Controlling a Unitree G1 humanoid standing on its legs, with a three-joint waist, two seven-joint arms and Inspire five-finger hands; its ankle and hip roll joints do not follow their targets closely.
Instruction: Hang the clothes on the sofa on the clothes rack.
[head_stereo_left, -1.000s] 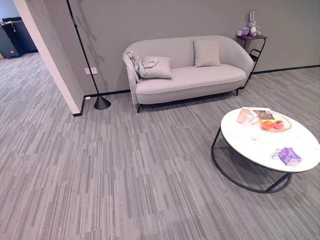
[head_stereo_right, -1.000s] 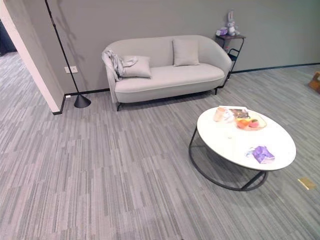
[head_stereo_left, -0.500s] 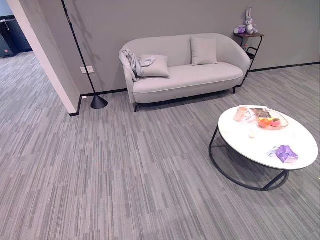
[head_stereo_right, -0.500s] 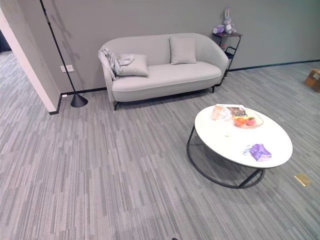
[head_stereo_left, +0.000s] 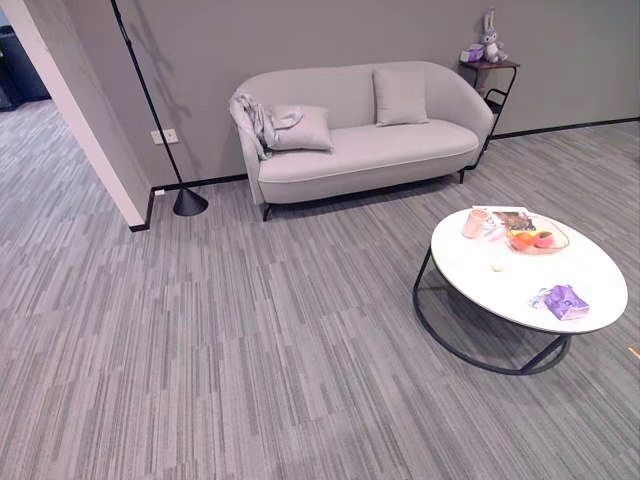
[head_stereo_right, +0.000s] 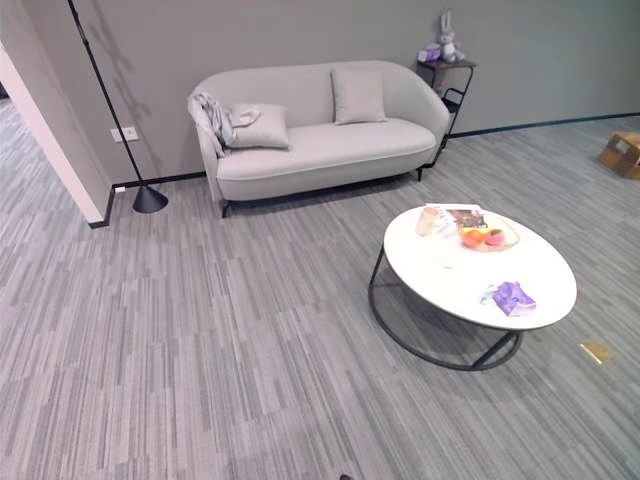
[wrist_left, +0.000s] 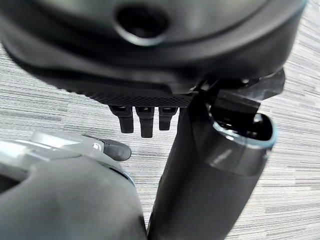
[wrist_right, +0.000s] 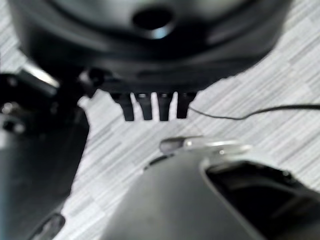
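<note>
A grey garment (head_stereo_left: 256, 118) hangs over the left armrest of a light grey sofa (head_stereo_left: 370, 152) against the far wall. Left of the sofa, a thin black pole on a cone-shaped base (head_stereo_left: 188, 201) leans up along the wall. Both hands hang low over the carpet, far from the sofa. My left hand (wrist_left: 145, 120) has its fingers straight and holds nothing. My right hand (wrist_right: 150, 107) is the same, fingers straight and empty.
A round white table (head_stereo_left: 590, 268) on a black ring frame stands at the right with a fruit bowl (head_stereo_left: 537, 238), a cup (head_stereo_left: 474, 223) and a purple packet (head_stereo_left: 563, 300). A side table with a plush rabbit (head_stereo_left: 487, 30) flanks the sofa. A wall corner (head_stereo_left: 90, 130) juts out at the left.
The whole picture has shifted left and up a little, so the camera has moved. Sofa, garment and table stay where they were.
</note>
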